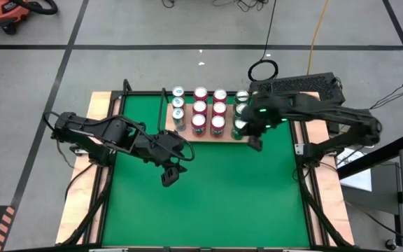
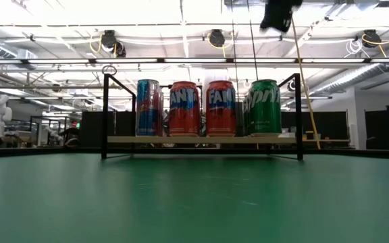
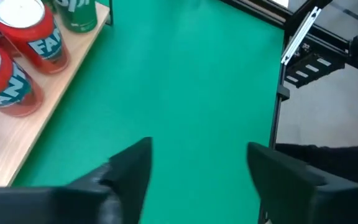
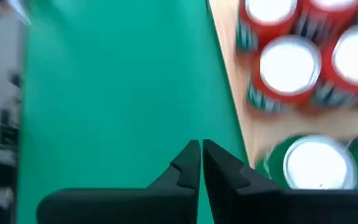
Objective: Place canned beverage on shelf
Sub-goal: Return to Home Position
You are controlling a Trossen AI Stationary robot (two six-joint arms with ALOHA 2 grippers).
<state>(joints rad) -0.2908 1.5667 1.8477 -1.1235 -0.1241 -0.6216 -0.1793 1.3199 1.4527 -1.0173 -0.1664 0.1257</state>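
The shelf [image 1: 208,136], a light-wood board with thin black rails, stands at the far edge of the green mat. Several upright cans rest on it: red ones [image 1: 199,124], green ones [image 1: 241,110] and blue ones [image 1: 178,105]. The low view shows a blue can, two red cans [image 2: 202,108] and a green can [image 2: 264,106] in the front row. My right gripper [image 1: 255,144] hovers shut and holding nothing above the shelf's right near corner, beside the green cans [image 4: 319,163]. My left gripper [image 1: 169,175] hangs open over the mat, near the shelf's left end, with nothing between its fingers [image 3: 135,168].
The green mat [image 1: 208,203] lies bare on the near side of the shelf. Black frame rails [image 1: 306,175] run along the mat's sides, with strips of wooden tabletop [image 1: 100,105] outside them. A dark box [image 1: 306,87] sits beyond the far right corner.
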